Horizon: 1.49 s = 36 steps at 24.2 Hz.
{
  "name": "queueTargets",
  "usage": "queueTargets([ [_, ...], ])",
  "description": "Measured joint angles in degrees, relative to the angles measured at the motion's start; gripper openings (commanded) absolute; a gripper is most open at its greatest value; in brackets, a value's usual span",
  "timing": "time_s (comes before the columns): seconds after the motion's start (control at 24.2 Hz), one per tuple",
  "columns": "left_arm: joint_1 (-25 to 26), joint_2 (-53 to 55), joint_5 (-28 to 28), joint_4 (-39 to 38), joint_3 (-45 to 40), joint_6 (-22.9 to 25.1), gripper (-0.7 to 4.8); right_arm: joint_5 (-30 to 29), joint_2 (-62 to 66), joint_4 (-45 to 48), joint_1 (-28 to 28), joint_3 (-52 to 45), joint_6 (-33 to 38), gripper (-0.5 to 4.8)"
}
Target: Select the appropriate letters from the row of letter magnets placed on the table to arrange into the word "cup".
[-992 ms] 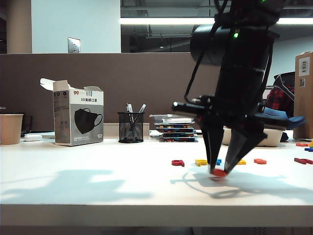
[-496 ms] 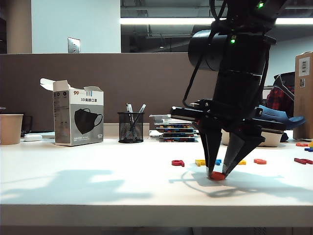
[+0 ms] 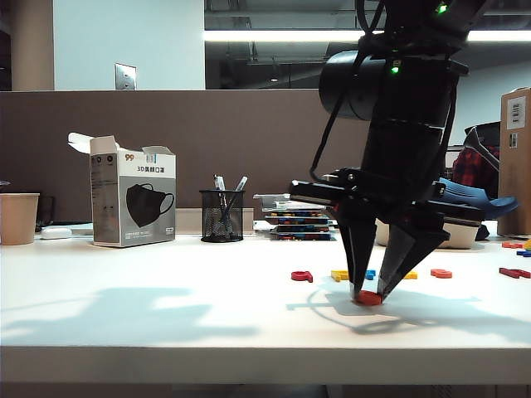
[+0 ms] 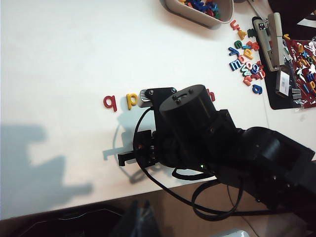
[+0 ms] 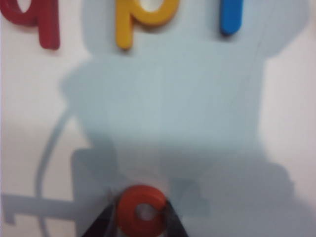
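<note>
While the exterior view shows the right gripper (image 3: 368, 292) pointing down at the table (image 3: 166, 315), only the right wrist view shows clearly what is held. Its jaws are pressed against both sides of one orange-red letter (image 5: 143, 211), which is shaped like an "o". In the exterior view this orange-red letter (image 3: 368, 297) is seen at the tabletop, in front of the row of letter magnets (image 3: 369, 274).

Three other letters are counted in the right wrist view: one dark red letter (image 5: 37, 17), one yellow "p" (image 5: 143, 17) and one blue letter (image 5: 231, 17). They are set side by side, well apart from the held letter.

In the left wrist view, the dark red letter (image 4: 110, 102) and the yellow "p" (image 4: 132, 100) are seen from above, with the right arm covering much of the row. The left gripper is shut and holds nothing.

One pen cup (image 3: 221, 215) and one mask box (image 3: 133, 203) are shown only in the exterior view.
</note>
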Motion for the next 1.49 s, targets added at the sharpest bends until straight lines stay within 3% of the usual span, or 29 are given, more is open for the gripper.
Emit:
queueTargets([
  [0.25,0.0,0.0,0.0,0.0,0.0,0.0,-0.05,-0.4,0.0,0.1,0.0,0.0,0.0,1.68],
  [0.33,0.0,0.0,0.0,0.0,0.0,0.0,-0.05,-0.5,0.0,0.2,0.0,0.1,0.0,2.17],
  [0.58,0.0,0.0,0.0,0.0,0.0,0.0,-0.05,-1.0,0.1,0.2,0.1,0.4,0.2,2.29],
  [0.79,0.0,0.0,0.0,0.0,0.0,0.0,-0.05,-1.1,0.1,0.5,0.1,0.4,0.1,3.08],
  [1.24,0.0,0.0,0.0,0.0,0.0,0.0,-0.05,-0.9,0.3,-0.2,0.0,1.2,0.1,3.07],
  [1.49,0.0,0.0,0.0,0.0,0.0,0.0,-0.05,0.1,1.1,-4.7,-0.4,6.9,-1.4,3.07],
])
